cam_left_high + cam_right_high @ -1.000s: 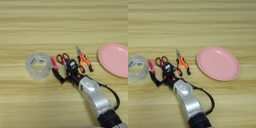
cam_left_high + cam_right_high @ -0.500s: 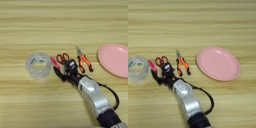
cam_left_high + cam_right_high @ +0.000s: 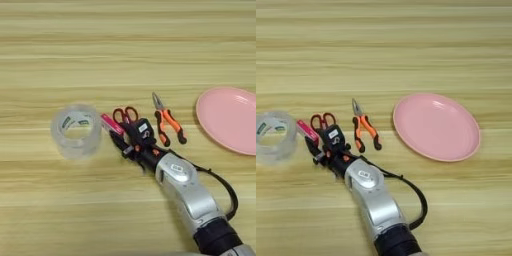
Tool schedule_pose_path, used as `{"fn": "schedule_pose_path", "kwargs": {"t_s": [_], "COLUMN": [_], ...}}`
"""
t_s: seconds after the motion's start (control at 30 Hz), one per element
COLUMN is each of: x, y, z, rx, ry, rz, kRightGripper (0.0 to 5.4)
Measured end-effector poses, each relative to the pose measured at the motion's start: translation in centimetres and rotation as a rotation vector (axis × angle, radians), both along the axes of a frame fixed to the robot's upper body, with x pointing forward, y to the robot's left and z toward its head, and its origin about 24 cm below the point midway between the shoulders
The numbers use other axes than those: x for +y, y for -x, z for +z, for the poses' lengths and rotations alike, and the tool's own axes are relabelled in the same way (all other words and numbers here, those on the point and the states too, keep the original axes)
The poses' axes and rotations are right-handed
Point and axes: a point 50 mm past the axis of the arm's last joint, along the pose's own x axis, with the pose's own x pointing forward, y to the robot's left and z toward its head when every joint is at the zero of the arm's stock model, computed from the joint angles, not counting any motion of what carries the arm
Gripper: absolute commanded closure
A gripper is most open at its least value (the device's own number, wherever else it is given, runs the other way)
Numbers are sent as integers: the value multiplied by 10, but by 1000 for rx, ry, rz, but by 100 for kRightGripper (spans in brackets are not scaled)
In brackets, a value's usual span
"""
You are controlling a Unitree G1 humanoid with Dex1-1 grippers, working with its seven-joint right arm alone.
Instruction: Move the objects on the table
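A small pink-red flat bar [image 3: 110,123] lies on the table [image 3: 125,50], between a wide clear tape roll [image 3: 76,131] on its left and red-handled scissors [image 3: 125,114] on its right. My right gripper [image 3: 123,135] is open at the bar's near end. One black finger [image 3: 117,142] is on the bar's near side and the gripper's black housing lies over the scissors' blades, hiding them. Orange-and-black pliers [image 3: 167,122] lie just right of the scissors. A pink oval plate [image 3: 436,126] rests further right, with nothing on it.
My silver forearm [image 3: 185,190] with a black cable loop [image 3: 227,192] runs from the bottom right up to the gripper, covering the table below the pliers.
The gripper has stayed almost in place at the bar's near end, its left finger closing to the right and turning the bar. The tape roll, scissors, pliers and plate have not moved.
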Motion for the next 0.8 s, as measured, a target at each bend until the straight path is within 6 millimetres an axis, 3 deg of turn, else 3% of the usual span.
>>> {"fn": "schedule_pose_path", "kwargs": {"t_s": [0.2, 0.8], "x": [1, -5], "y": [0, -5], "z": [0, 9], "rx": [1, -33], "ry": [-2, -17], "rz": [1, -37], "kRightGripper": [466, 467]}}
